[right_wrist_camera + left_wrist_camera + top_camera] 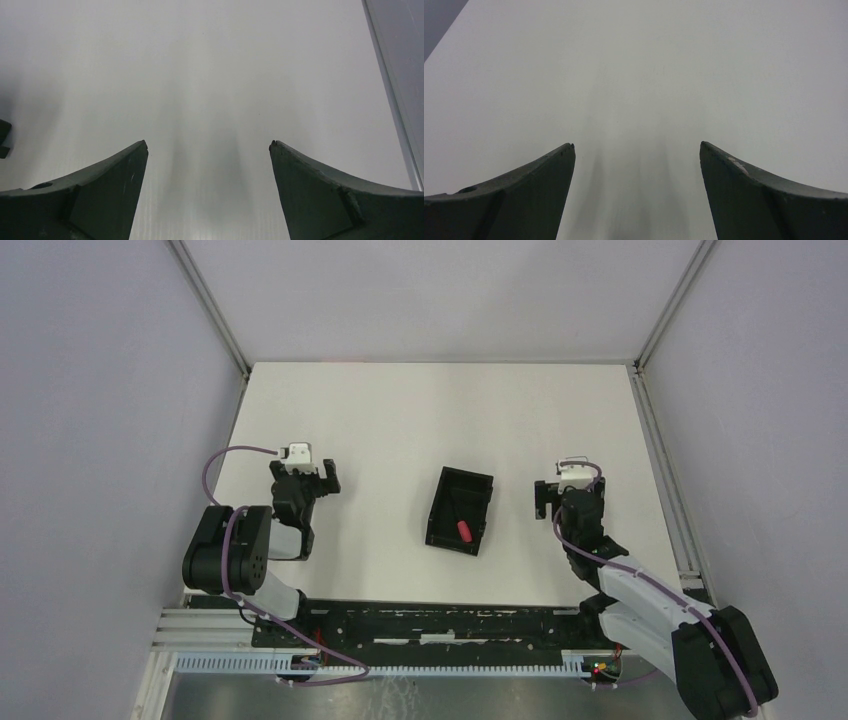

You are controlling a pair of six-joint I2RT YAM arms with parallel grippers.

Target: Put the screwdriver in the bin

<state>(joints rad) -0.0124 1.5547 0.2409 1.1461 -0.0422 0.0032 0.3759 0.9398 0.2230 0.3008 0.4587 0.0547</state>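
The black bin (pixel 447 498) sits on the white table between the two arms. The screwdriver (pixel 464 530) lies inside it, its red handle near the bin's front wall; its thin black shaft is hard to make out against the black floor. My left gripper (pixel 312 477) is open and empty, well left of the bin. In the left wrist view (pixel 637 145) only bare table shows between its fingers. My right gripper (pixel 556 492) is open and empty, just right of the bin. In the right wrist view (pixel 208 143) nothing lies between its fingers.
The white table (pixel 400 420) is bounded by grey walls and metal frame posts (pixel 660 450) along its right edge. A metal rail (pixel 395 100) shows at the right of the right wrist view. A dark edge (pixel 4 137) shows at that view's left border.
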